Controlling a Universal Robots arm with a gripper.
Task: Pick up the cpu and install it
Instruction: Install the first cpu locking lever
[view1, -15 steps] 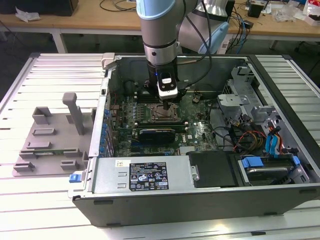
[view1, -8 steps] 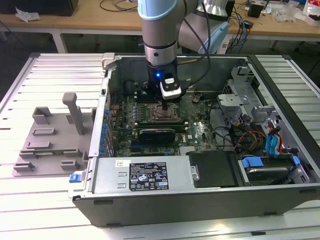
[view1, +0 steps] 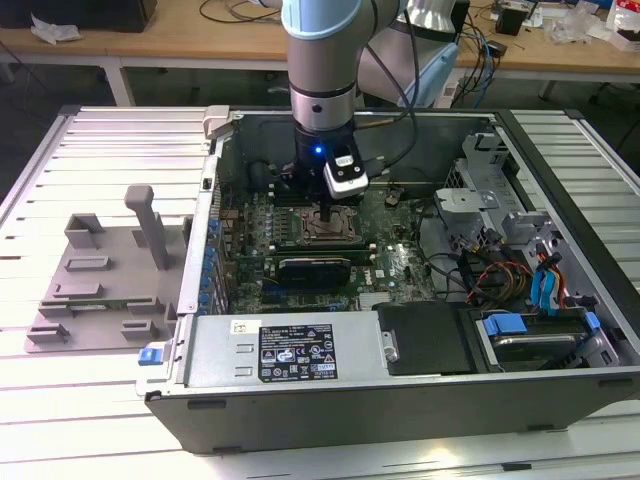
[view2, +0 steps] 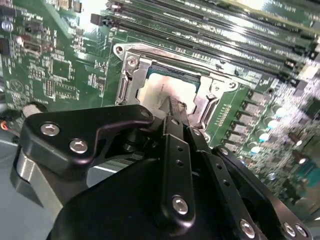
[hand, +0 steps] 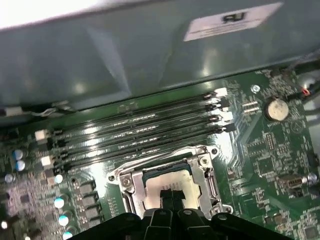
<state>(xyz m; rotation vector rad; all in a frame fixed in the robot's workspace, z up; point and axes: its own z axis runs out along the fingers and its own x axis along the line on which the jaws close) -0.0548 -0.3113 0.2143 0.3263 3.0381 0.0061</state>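
Silver-grey cpu (hand: 165, 184) is lying flat inside the metal socket frame (hand: 206, 172) on the green motherboard (hand: 270, 145); gripper (view2: 172, 106) is touching its top, jaws pressed together, inside the open computer case (view1: 400, 395); grey fixture plate (view1: 100, 285) is sitting well apart.

Exterior view high, overlooking case (view1: 400, 380), both wrist views close — sharing socket (view2: 165, 85).

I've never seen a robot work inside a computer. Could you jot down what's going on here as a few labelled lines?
place: open computer case on a slatted table
arm: reaching down into the case over the motherboard
gripper: fingertips down on the cpu
cpu: lying inside the socket frame
beside the case: grey fixture plate, at the exterior view's left
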